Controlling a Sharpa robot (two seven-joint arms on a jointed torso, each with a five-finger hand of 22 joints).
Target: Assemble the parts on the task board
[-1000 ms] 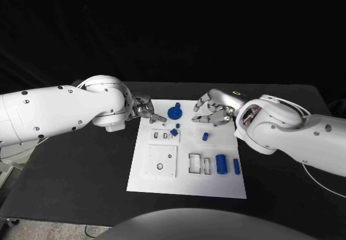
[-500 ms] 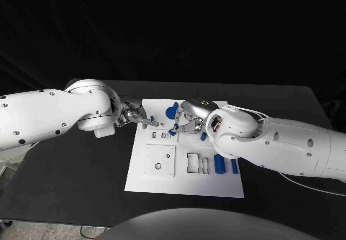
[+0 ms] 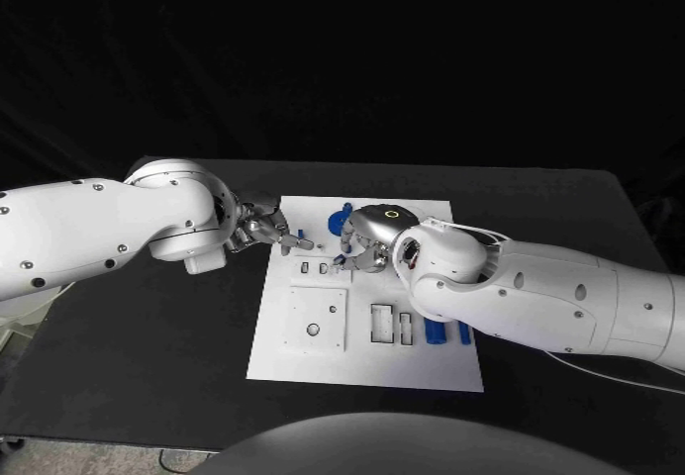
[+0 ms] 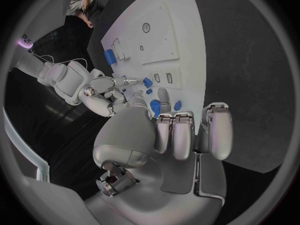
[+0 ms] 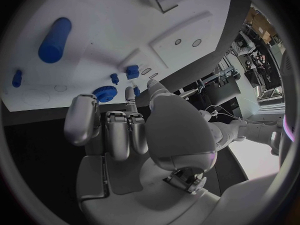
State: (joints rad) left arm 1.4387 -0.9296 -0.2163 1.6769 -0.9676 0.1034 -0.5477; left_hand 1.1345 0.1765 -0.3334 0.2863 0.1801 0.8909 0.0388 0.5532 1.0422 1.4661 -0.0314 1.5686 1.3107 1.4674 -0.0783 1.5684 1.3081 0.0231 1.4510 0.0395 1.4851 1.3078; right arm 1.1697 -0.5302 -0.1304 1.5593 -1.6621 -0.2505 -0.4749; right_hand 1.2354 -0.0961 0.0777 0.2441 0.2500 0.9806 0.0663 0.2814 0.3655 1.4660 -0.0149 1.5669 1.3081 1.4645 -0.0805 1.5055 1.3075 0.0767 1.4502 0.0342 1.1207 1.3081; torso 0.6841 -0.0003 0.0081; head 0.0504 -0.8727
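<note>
Your right hand [image 3: 368, 240] hovers over the far end of the board [image 3: 307, 366], fingers curled; whether they pinch anything, I can't tell. Your left hand [image 3: 268, 230] waits at the board's far left edge, fingers loosely curled, apparently empty. A blue gear [image 5: 102, 93] and small blue block [image 5: 132, 71] sit just beside your fingertips. Loose cylinders [image 3: 436, 331] lie near the slots, so you're likely early on.

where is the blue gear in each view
head view: gear at the board's far edge, between the two hands, partly behind the right hand.
left wrist view: gear by the left hand's fingertips.
right wrist view: gear by the right hand's fingertips.
shared landmark: the white board.
</note>
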